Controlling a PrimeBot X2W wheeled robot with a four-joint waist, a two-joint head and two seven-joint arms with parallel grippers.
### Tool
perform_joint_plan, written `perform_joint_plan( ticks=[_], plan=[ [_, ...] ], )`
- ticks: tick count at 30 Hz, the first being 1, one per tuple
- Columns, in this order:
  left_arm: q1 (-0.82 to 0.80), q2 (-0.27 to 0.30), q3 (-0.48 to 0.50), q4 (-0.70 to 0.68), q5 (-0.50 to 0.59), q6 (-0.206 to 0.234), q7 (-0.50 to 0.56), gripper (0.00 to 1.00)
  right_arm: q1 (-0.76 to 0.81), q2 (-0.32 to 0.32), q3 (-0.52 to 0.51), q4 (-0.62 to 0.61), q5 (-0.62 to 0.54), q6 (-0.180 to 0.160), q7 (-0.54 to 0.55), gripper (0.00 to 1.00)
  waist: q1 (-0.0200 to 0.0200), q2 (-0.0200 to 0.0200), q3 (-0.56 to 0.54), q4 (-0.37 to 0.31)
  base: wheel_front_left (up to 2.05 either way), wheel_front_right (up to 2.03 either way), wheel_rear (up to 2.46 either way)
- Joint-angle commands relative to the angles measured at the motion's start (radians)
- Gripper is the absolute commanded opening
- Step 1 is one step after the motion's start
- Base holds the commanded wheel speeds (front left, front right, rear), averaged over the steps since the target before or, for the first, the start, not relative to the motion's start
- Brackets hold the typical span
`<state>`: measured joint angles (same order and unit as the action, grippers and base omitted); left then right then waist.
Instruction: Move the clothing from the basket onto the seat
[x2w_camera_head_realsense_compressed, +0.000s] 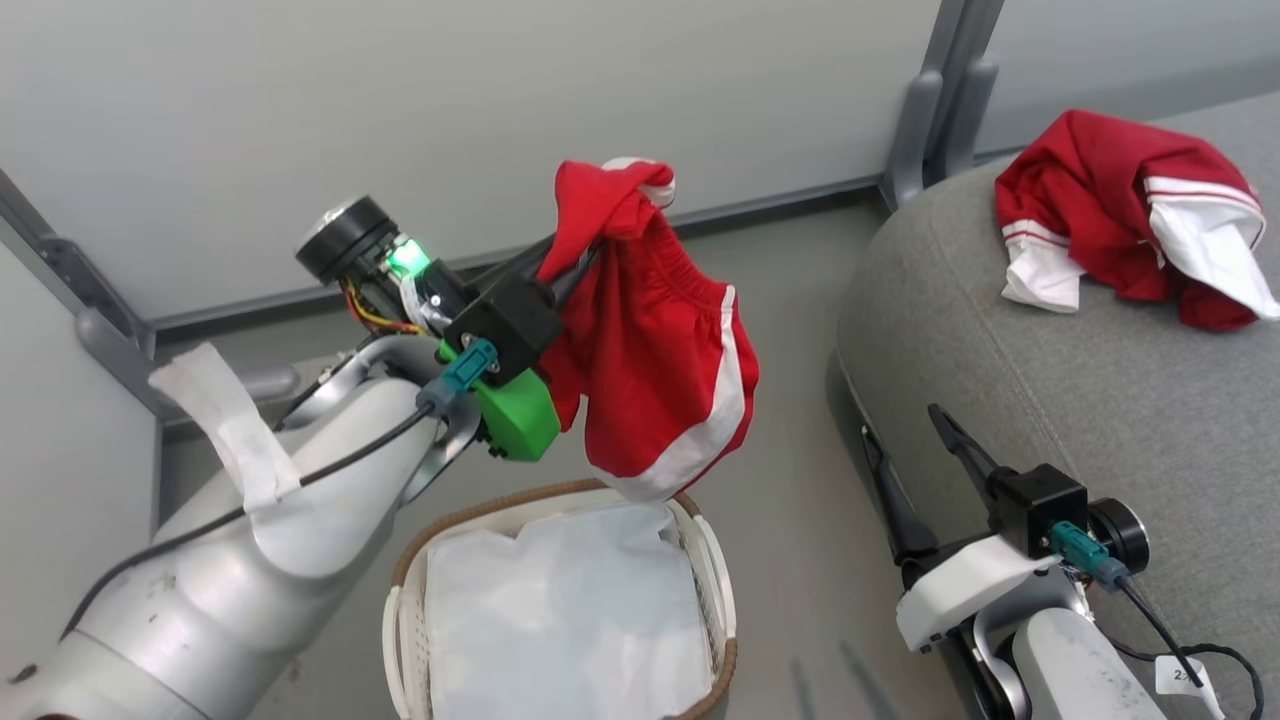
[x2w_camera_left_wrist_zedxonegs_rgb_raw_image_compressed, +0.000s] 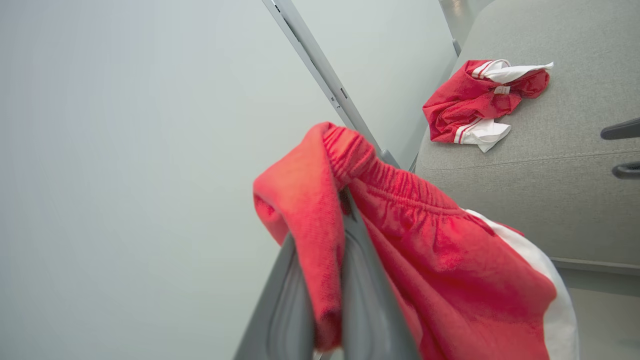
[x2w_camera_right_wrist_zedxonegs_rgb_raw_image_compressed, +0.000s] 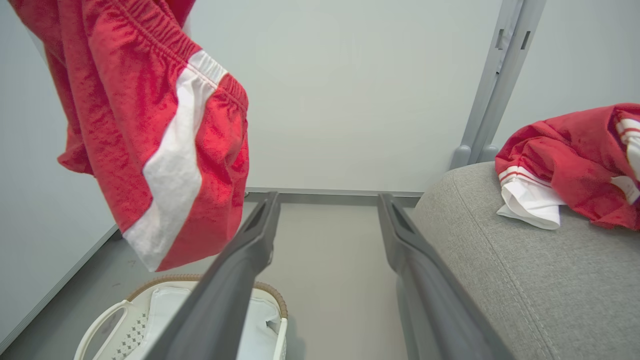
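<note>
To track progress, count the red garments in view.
2. Red shorts hang from the left gripper above the basket; a red garment lies on the seat. The basket's liner could hide more.

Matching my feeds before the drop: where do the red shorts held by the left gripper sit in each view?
Head view: shorts centre, above the basket.
Left wrist view: shorts lower centre to right.
Right wrist view: shorts upper left.
Shared landmark: crumpled red-and-white garment on the seat, right side everywhere.
</note>
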<state>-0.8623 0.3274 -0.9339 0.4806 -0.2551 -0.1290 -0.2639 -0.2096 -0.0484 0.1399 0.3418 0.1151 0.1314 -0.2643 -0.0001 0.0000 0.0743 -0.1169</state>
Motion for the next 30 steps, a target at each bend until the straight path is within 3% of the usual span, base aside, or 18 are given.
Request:
perform_joint_plan(
  ticks=[1,8,15,30],
  plan=[
    [-0.027,0.004,-0.006,-0.006,-0.013,-0.003,-0.001,0.00,0.020,-0.004,0.006,-0.001,-0.001,-0.001,0.000,1.00,0.0001,0.0000,-0.057,0.008,0.00,0.00,0.00],
    [-0.125,0.001,-0.045,0.005,-0.046,-0.003,-0.001,0.00,0.008,-0.004,0.070,-0.012,0.023,-0.001,0.000,1.00,0.0001,0.0000,-0.071,0.002,0.00,0.00,0.00],
    [-0.201,-0.021,-0.084,0.028,-0.073,-0.003,-0.001,0.00,-0.051,-0.005,0.217,-0.006,0.059,-0.001,0.000,1.00,0.0001,0.0000,-0.074,0.009,0.00,0.00,0.00],
    [-0.273,-0.059,-0.145,-0.035,-0.104,-0.001,-0.001,0.00,-0.178,-0.004,0.272,0.053,0.136,-0.001,0.000,1.00,0.0001,0.0000,-0.072,0.055,0.00,0.00,0.00]
  ],
)
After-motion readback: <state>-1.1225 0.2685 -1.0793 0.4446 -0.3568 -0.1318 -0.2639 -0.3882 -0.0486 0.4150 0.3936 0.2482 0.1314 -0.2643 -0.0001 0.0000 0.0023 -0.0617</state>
